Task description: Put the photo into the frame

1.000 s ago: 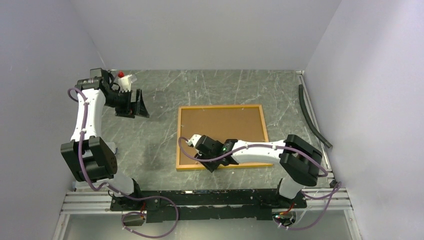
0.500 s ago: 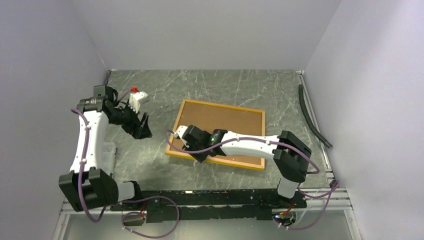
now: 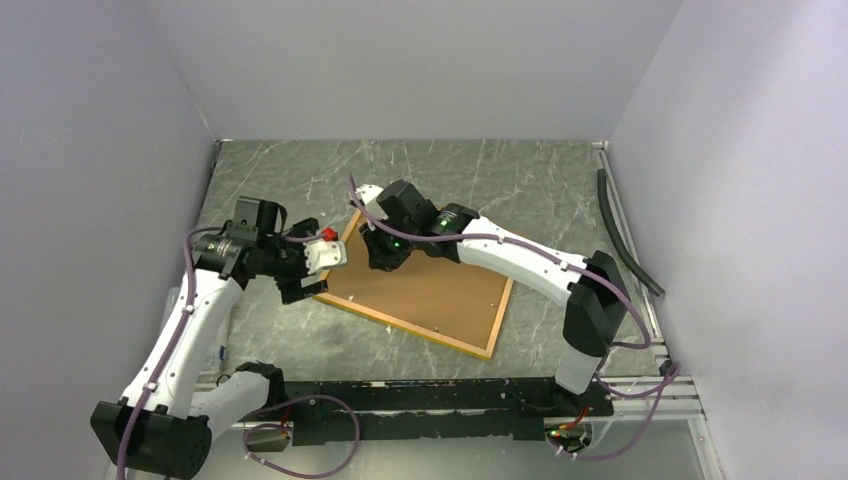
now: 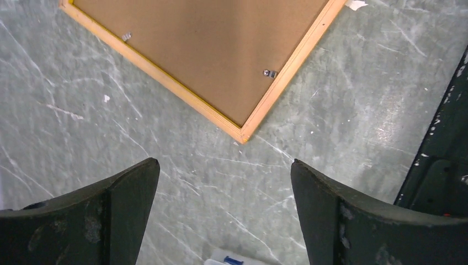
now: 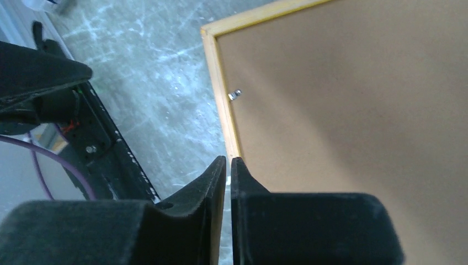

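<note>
Right arm is stretched long from its base at the near right, elbow low, forearm running diagonally across the frame (image 3: 402,326) to its far-left corner, wrist tipped downward. The right end effector (image 5: 228,165) has its fingers pressed together, tips held in the air well above the frame, with no wood caught between them. The frame lies flat on the tabletop (image 3: 300,180), back side up, with the brown backing board (image 3: 430,295) filling it and a small metal clip (image 5: 235,94) showing just inside the rail. It sits skewed, none of its edges square with the tabletop's edges. My left arm rises from the near left, its forearm angled in toward the frame's left corner, and the left end effector (image 4: 223,182) hangs above the marbled surface with its fingers spread wide and nothing between them. Its wrist view shows one frame corner ahead of the fingertips and apart from them. For room, I have bare tabletop beyond the frame towards the back wall and on the right out to the black hose (image 3: 625,235). The near corner sits close to the black base rail (image 3: 420,395), so it's tight there.
</note>
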Robot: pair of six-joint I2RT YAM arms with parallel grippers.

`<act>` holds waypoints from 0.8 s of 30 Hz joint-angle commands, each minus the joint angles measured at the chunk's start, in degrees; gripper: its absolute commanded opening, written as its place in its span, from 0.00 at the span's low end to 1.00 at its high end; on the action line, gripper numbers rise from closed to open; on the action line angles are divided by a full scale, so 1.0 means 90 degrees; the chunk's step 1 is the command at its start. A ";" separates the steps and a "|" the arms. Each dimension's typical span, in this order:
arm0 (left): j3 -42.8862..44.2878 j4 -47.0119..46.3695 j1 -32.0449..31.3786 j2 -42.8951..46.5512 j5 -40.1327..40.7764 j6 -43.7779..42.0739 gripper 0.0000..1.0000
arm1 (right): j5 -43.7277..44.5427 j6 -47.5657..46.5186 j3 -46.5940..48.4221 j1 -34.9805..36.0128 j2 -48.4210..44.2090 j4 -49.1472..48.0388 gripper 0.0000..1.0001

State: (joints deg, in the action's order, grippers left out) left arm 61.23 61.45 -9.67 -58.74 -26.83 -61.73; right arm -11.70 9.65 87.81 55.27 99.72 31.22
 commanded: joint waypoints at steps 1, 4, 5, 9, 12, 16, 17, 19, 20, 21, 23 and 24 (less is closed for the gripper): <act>-0.0339 -0.0563 -0.0283 0.0301 0.0361 -0.0394 0.95 | -0.0258 0.0024 -0.0483 -0.0038 -0.0407 -0.0026 0.21; -0.0976 -0.0938 -0.0283 0.0752 0.0355 -0.0342 0.95 | -0.0080 -0.0101 -0.1421 -0.0014 -0.0648 -0.0513 0.35; -0.1117 -0.0998 -0.0283 0.0843 0.0369 -0.0405 0.95 | -0.0026 -0.0142 -0.1665 0.0001 -0.0666 -0.0596 0.38; -0.1570 -0.1195 -0.0283 0.1193 0.0441 -0.0808 0.95 | -0.0023 -0.0088 -0.2480 0.0050 -0.0681 -0.1180 0.43; -0.1888 -0.1452 -0.0292 0.1390 0.0494 -0.1170 0.95 | 0.0095 -0.0049 -0.2606 0.0208 -0.0493 -0.1413 0.44; -0.1970 -0.1421 -0.0301 0.1291 0.0462 -0.1419 0.95 | 0.0327 -0.0016 -0.2620 0.0396 -0.0164 -0.1577 0.45; -0.1977 -0.1439 -0.0309 0.1274 0.0455 -0.1430 0.95 | 0.0403 -0.0008 -0.2619 0.0421 -0.0111 -0.1619 0.45; -0.2036 -0.1521 -0.0326 0.1278 0.0447 -0.1491 0.95 | 0.0533 -0.0015 -0.2610 0.0466 -0.0021 -0.1686 0.46; -0.2067 -0.1575 -0.0336 0.1299 0.0438 -0.1520 0.95 | 0.0583 -0.0026 -0.2608 0.0486 0.0021 -0.1713 0.46; -0.2105 -0.1633 -0.0343 0.1330 0.0441 -0.1549 0.95 | 0.0627 -0.0048 -0.2594 0.0510 0.0078 -0.1715 0.46; -0.2175 -0.1717 -0.0377 0.1361 0.0454 -0.1594 0.95 | 0.0773 -0.0066 -0.2540 0.0560 0.0201 -0.1697 0.47; -0.2209 -0.1747 -0.0396 0.1386 0.0462 -0.1631 0.95 | 0.0857 -0.0075 -0.2526 0.0598 0.0252 -0.1692 0.47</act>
State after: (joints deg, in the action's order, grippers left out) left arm 42.63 48.51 -12.60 -47.27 -22.52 -73.21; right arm -7.79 9.21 63.48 59.88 100.60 18.83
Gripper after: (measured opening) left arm 0.943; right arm 0.465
